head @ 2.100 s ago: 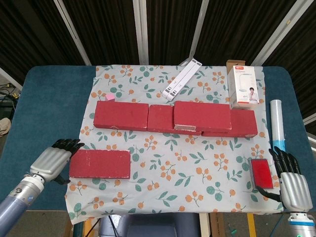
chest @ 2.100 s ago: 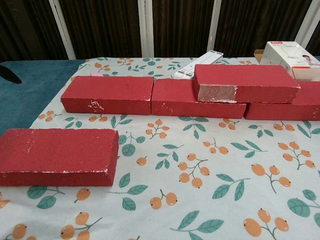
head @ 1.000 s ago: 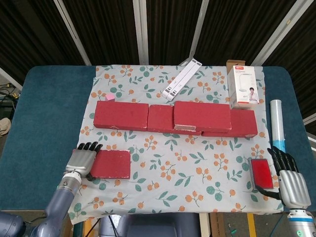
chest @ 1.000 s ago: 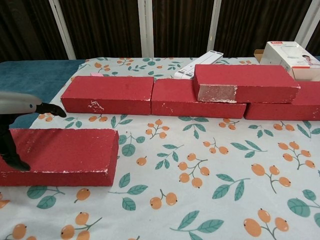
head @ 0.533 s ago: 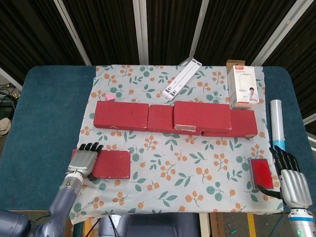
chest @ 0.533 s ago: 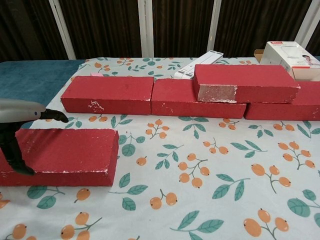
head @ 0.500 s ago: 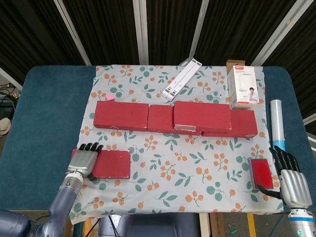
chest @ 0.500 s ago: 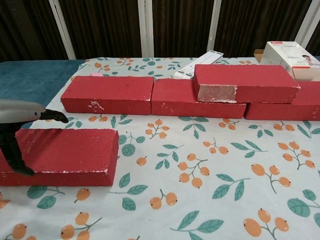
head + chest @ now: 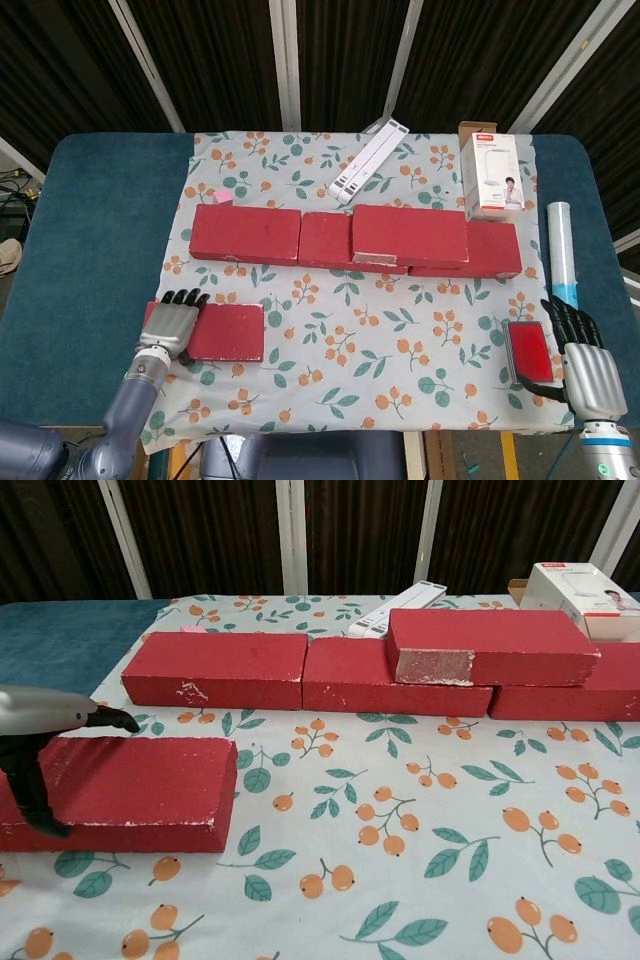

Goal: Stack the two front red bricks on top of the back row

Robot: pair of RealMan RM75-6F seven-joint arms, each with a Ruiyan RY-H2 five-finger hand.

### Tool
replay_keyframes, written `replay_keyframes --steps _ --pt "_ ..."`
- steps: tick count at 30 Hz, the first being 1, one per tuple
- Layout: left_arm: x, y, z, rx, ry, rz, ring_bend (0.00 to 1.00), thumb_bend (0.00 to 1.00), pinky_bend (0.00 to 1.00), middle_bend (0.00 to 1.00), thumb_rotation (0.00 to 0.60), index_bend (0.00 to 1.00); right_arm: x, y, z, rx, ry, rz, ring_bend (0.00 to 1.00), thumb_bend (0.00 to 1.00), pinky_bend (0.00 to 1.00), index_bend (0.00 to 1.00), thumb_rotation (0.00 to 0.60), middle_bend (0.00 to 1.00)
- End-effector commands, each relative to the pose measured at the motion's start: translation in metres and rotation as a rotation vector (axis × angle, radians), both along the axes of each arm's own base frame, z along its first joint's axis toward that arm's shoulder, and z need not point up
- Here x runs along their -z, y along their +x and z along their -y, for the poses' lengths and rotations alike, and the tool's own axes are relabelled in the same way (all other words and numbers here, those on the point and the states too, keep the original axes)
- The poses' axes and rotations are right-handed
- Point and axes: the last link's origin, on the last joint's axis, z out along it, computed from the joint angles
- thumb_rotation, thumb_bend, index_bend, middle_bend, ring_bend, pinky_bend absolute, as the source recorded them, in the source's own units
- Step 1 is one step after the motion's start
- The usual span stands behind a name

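One red brick [image 9: 225, 331] [image 9: 130, 790] lies alone at the front left of the floral cloth. My left hand [image 9: 170, 325] [image 9: 40, 742] covers its left end, fingers stretched flat over the top past the far edge, thumb down the near face. The brick rests on the cloth. The back row [image 9: 245, 234] [image 9: 220, 668] runs across the middle, with another red brick [image 9: 410, 235] [image 9: 490, 645] stacked on its right-centre part. My right hand [image 9: 590, 370] hovers over the table's right front edge, fingers spread, holding nothing.
A small red flat pad [image 9: 530, 352] lies just left of my right hand. Behind the row are a white bar [image 9: 368, 160], a white box [image 9: 490, 172] and a pink cube [image 9: 222, 198]. A white tube [image 9: 562, 250] lies along the right edge.
My left hand swung in from the left of the front brick to over its left end, sinking well down, thumb sliding down the near face. Brick and right hand stayed put.
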Motion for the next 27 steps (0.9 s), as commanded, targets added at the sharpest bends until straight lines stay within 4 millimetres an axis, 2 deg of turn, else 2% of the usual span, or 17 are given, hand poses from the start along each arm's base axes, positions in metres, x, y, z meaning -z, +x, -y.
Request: replay_keyframes --steps 1,9,12,17,20,27 --pt "0.0023 0.0003 -0.0013 -0.002 -0.007 0.001 0.0 0.0 0.0 0.0 0.6 0.0 0.0008 -0.0001 0.0002 0.001 0.004 -0.002 0.0 0.03 0.0 0.0 0.6 0.0" --pt "0.0054 0.0 -0.0033 0.018 -0.015 -0.026 0.0 0.0 0.0 0.01 0.6 0.0 0.0007 -0.0003 0.0007 0.006 -0.004 0.004 0.0 0.03 0.0 0.0 0.6 0.0" --pt "0.0061 0.0006 -0.0037 0.025 -0.012 -0.038 0.0 0.0 0.0 0.08 0.6 0.04 0.001 -0.0006 0.0007 0.007 -0.003 0.005 0.0 0.03 0.0 0.0 0.6 0.0" --pt "0.0064 0.0034 -0.0042 0.044 -0.007 -0.05 0.0 0.0 0.02 0.24 0.6 0.2 0.0005 -0.0009 0.0007 0.009 -0.008 0.012 0.0 0.03 0.0 0.0 0.6 0.0" --pt "0.006 0.0043 -0.0044 0.05 -0.002 -0.058 0.0 0.0 0.07 0.31 0.6 0.25 -0.0002 -0.0014 0.0011 0.013 -0.014 0.017 0.0 0.03 0.0 0.0 0.6 0.0" --pt "0.0026 0.0062 -0.0051 0.078 0.02 -0.08 0.09 0.0 0.16 0.34 0.6 0.26 -0.001 -0.0006 0.0008 0.009 -0.019 0.022 0.0 0.03 0.0 0.0 0.6 0.0"
